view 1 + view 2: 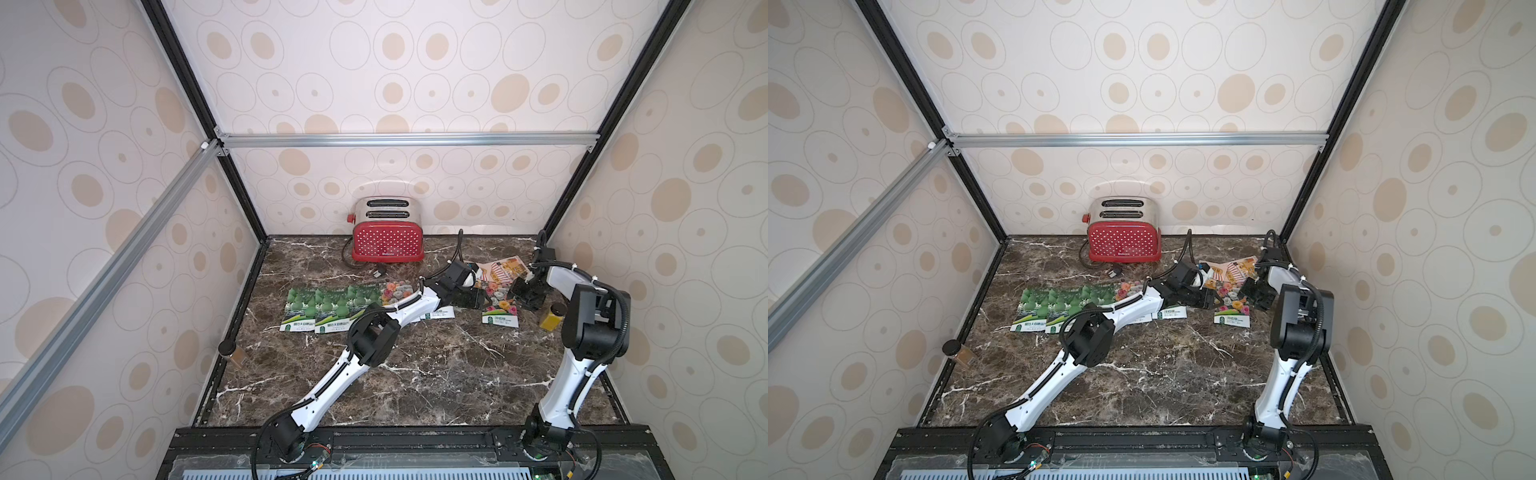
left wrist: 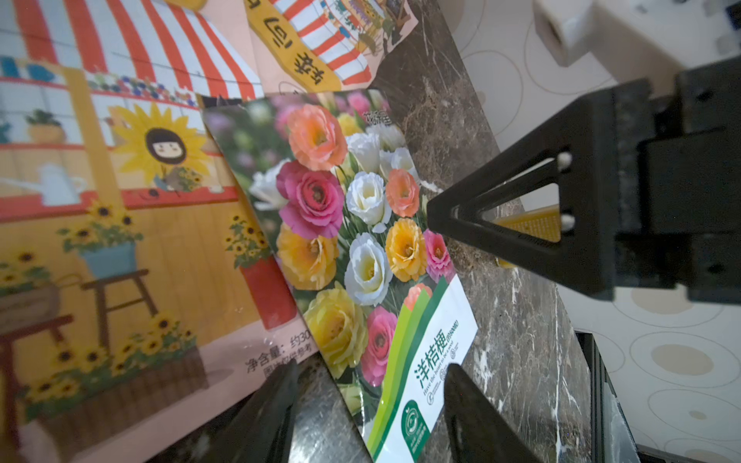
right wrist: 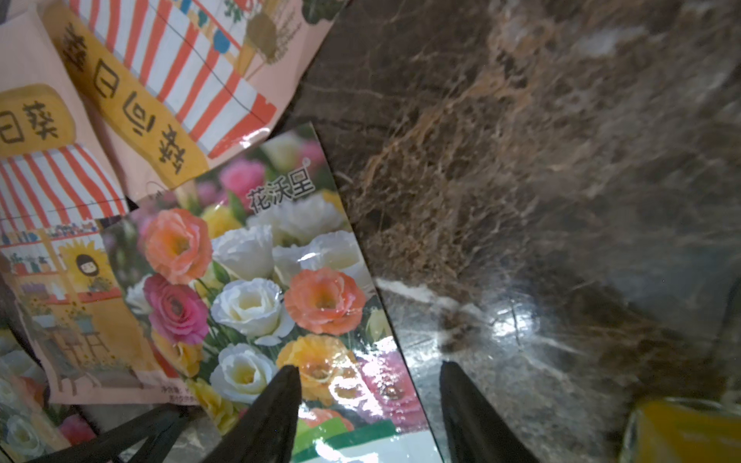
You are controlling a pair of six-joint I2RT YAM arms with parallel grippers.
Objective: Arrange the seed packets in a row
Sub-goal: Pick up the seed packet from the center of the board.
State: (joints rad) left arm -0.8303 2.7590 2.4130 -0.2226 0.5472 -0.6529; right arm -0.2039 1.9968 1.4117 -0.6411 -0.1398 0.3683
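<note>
Wrist views: both jaws apart over a flower packet (image 2: pixel 361 248), awning packet (image 2: pixel 120 240) beneath, yellow jar (image 3: pixel 681 429) near.

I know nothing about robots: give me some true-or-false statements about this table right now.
1. The toaster is red with white dots. True.
2. The green gourd packets are stacked on the toaster. False: they lie flat on the marble table.
3. The striped-awning packets overlap each other. True.
4. The yellow jar has no lid. False: its lid is dark.
5. The left fingers and right fingers each clamp a packet. False: both stand open, holding nothing.
</note>
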